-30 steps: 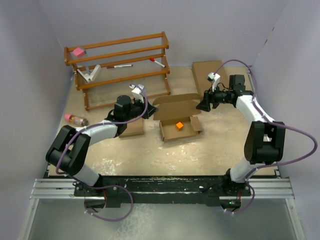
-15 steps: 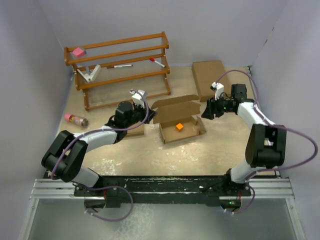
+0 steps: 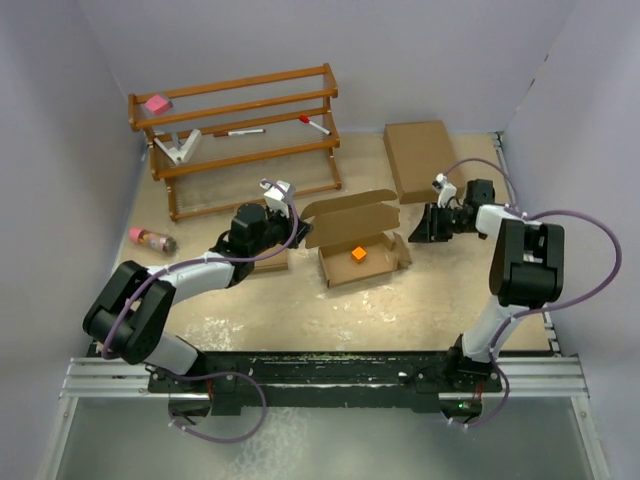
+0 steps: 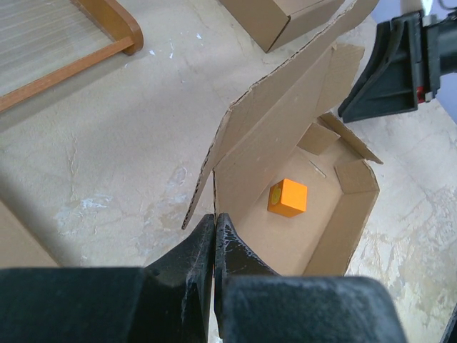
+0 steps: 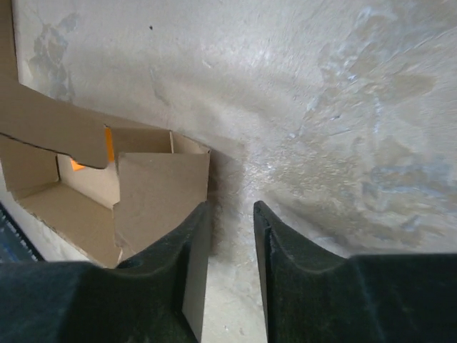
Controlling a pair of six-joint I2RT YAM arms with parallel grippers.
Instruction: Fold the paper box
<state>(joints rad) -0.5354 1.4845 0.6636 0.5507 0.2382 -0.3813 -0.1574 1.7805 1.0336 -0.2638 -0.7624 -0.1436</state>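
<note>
Change since a second ago: right gripper (image 3: 414,230) is sitting lower and further right, off the lid's corner and down by the right end of the paper box (image 3: 356,245); the box is lying where it was, and the left arm is reaching out flatter

Item, table (image 3: 300,310): pale and scuffed, carrying everything listed below

Item, left gripper (image 4: 215,232): fingers are pressing together on the left edge of the box's raised lid, holding the thin cardboard between them

Item, paper box (image 4: 307,236): sitting mid-table between the two grippers, tray part standing formed, lid tilting up and back, small side flaps leaning inward. An orange cube (image 4: 288,197) is resting on its floor

Item, right gripper (image 5: 230,229): jaws are standing narrowly apart with only bare table in the gap; one finger is lying just beside the box's end flap (image 5: 157,193); contact cannot be told

Item, brown box (image 3: 268,258): lying partly under the left arm

Item, pink bottle (image 3: 150,238): lying on its side near the left wall

Item, flat brown box (image 3: 420,155): lying at the far right

Item, wooden rack (image 3: 240,130): standing at the far left, holding small objects on its shelves
</note>
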